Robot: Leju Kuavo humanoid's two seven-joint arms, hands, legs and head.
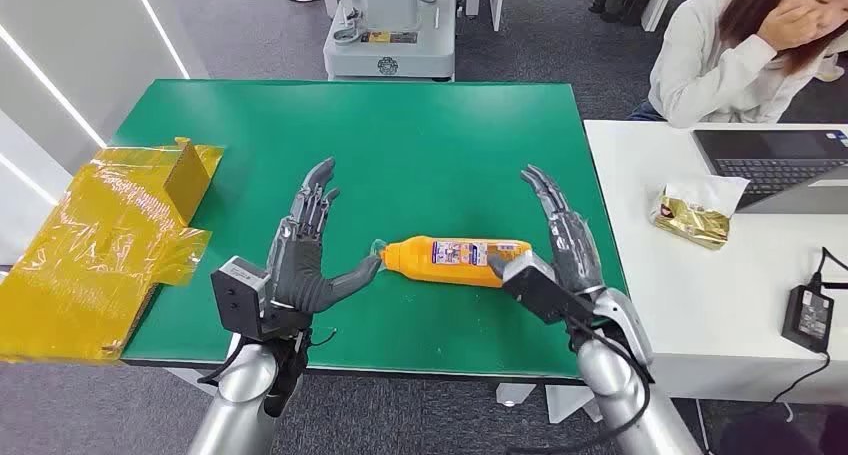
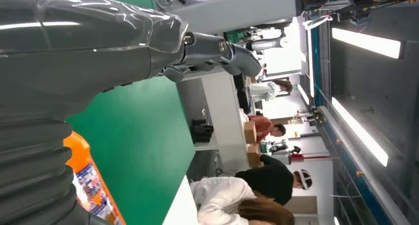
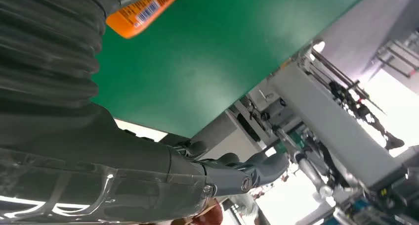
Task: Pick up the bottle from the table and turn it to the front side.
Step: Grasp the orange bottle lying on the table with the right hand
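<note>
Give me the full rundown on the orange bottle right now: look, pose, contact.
The orange bottle lies on its side on the green table, near the front edge, its clear cap toward the left hand. It looks like glossy plastic with a white and blue printed label facing up; the right wrist view shows a barcode. The left hand's thumb tip is in the air above the cap end, and the right hand has its thumb above the base. Both hands' fingers are spread and raised, so it isn't gripped or lifted.

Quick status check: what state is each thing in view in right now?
Orange plastic bottle: lying on its side on the green table, label up.
Left robot hand: open, thumb above the bottle's cap end.
Right robot hand: open, above the bottle's base end.
Grey laptop: lid open.
</note>
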